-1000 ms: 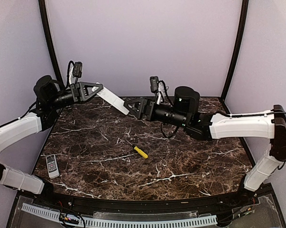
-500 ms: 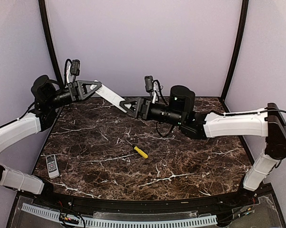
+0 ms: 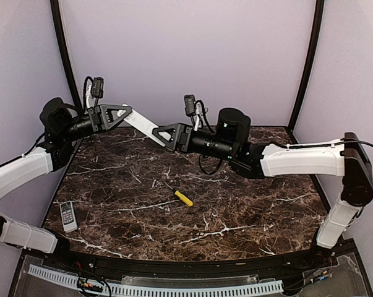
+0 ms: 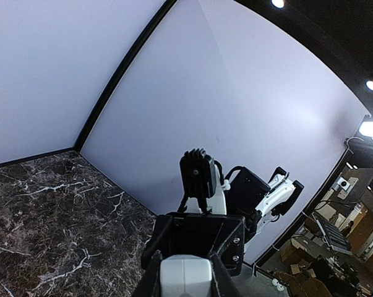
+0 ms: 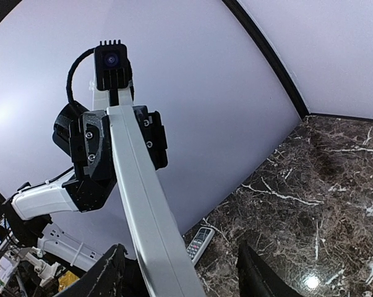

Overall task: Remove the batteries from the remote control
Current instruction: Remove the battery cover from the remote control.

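Bright even light, fisheye-warped wrist views.

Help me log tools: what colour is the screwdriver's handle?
Yellow. The small screwdriver shows best in top external.

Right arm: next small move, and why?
Probably shut the right gripper on the white remote's free end. The left gripper holds the other end in the air, and the right fingers stand open either side of it, so a second grip should steady it for opening.
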You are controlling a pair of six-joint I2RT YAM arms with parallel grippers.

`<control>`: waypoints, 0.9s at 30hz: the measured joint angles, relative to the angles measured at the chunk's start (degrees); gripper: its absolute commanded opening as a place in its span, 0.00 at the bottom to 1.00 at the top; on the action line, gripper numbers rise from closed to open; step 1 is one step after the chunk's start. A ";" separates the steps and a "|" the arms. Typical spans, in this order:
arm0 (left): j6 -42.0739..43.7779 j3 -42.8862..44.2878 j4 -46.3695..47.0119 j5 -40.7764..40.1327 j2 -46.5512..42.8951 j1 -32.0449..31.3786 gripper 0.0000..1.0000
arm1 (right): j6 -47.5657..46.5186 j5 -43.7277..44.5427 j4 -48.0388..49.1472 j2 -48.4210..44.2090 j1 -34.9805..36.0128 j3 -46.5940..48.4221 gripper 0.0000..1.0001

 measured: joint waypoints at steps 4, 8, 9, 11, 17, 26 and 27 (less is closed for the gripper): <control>0.00 0.00 0.00 0.00 0.00 0.00 0.00 | 0.09 -0.20 0.42 0.28 0.04 0.57 0.50; 0.00 0.00 0.00 0.00 0.00 0.00 0.00 | 0.00 -0.24 0.37 0.44 0.04 0.72 0.46; 0.00 0.00 0.00 0.00 0.00 0.00 0.00 | -0.07 -0.24 0.37 0.46 0.04 0.74 0.45; 0.00 0.00 0.00 0.00 0.00 0.00 0.00 | 0.00 -0.24 0.35 0.48 0.04 0.74 0.43; 0.02 0.00 -0.02 0.00 -0.02 0.00 0.00 | -0.07 -0.22 0.35 0.50 0.04 0.74 0.41; 0.04 0.00 -0.07 0.00 -0.02 0.00 0.00 | -0.31 0.13 0.33 0.50 0.04 0.74 0.35; 0.04 0.00 -0.07 0.00 -0.02 0.00 0.00 | -0.35 0.15 0.35 0.50 0.04 0.74 0.34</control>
